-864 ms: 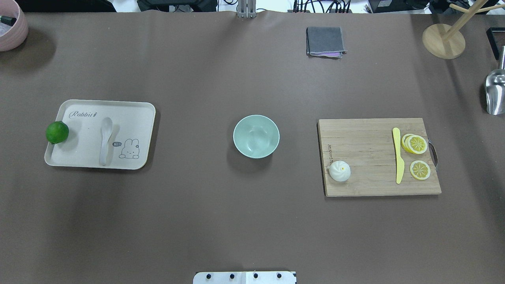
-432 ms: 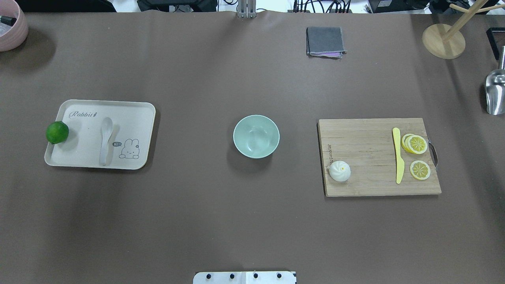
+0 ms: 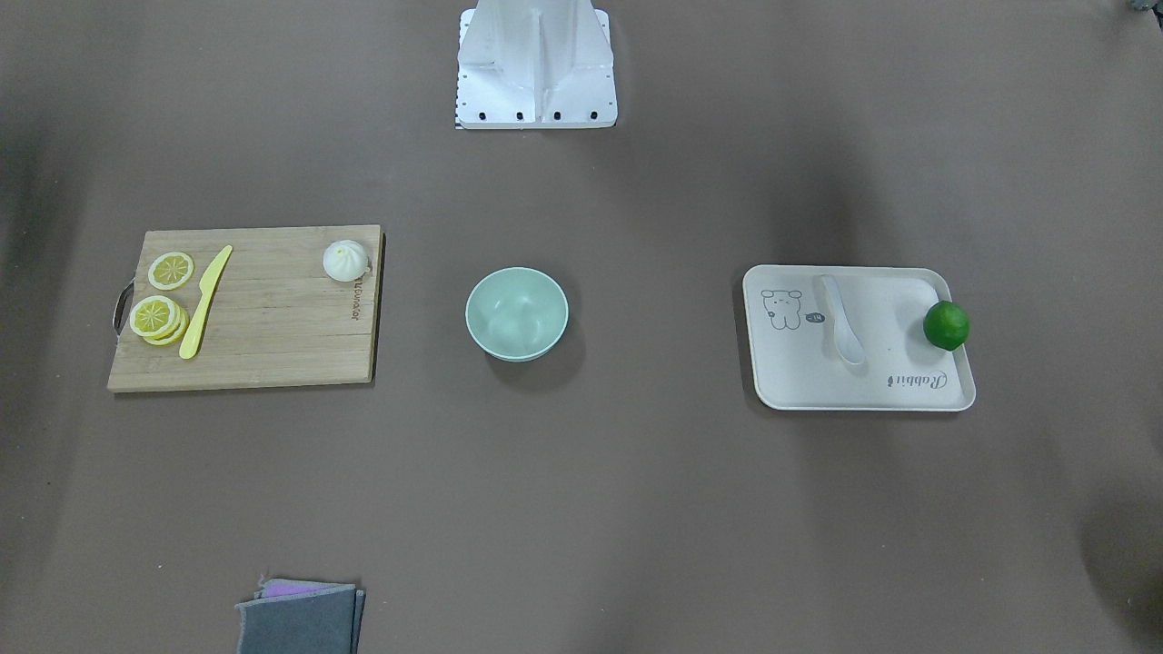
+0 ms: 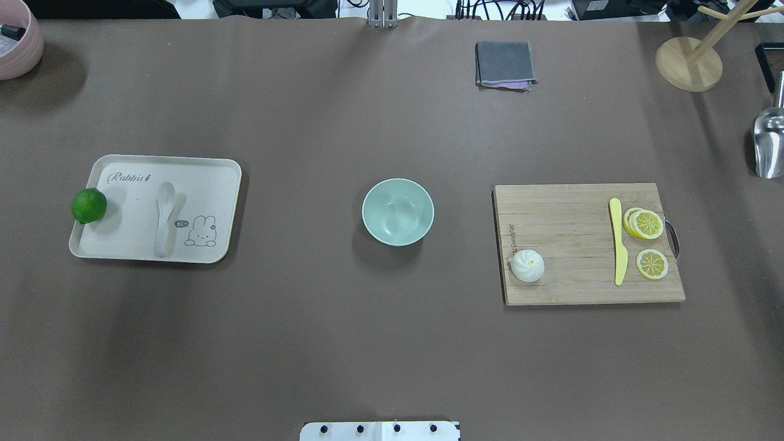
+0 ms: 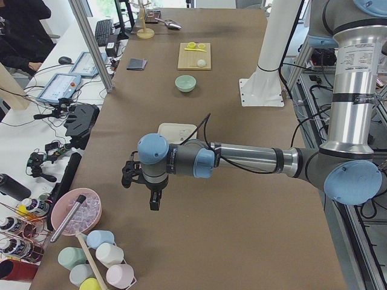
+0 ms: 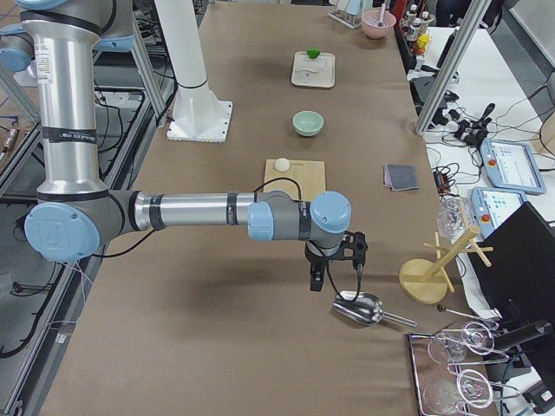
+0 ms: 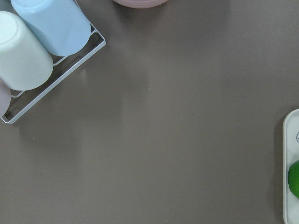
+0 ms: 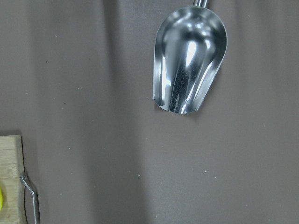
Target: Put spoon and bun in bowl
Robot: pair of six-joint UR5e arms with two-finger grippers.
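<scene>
The white spoon (image 4: 164, 214) lies on a cream tray (image 4: 208, 177) at the left, but at the right in the front view (image 3: 840, 320). The white bun (image 4: 527, 266) sits on the near left corner of a wooden cutting board (image 4: 569, 245) at the right. The mint-green bowl (image 4: 398, 212) stands empty at the table's middle. My left gripper (image 5: 154, 202) hangs beyond the tray's outer side, far from the spoon. My right gripper (image 6: 319, 282) hangs by a metal scoop, past the board. I cannot tell whether either is open or shut.
A green lime (image 4: 89, 205) rests on the tray's left edge. A yellow knife (image 4: 618, 242) and lemon slices (image 4: 644, 223) lie on the board. A folded grey cloth (image 4: 504, 64), a mug tree (image 4: 688, 64), a metal scoop (image 8: 189, 60) and a pink bowl (image 4: 15, 37) stand around the edges.
</scene>
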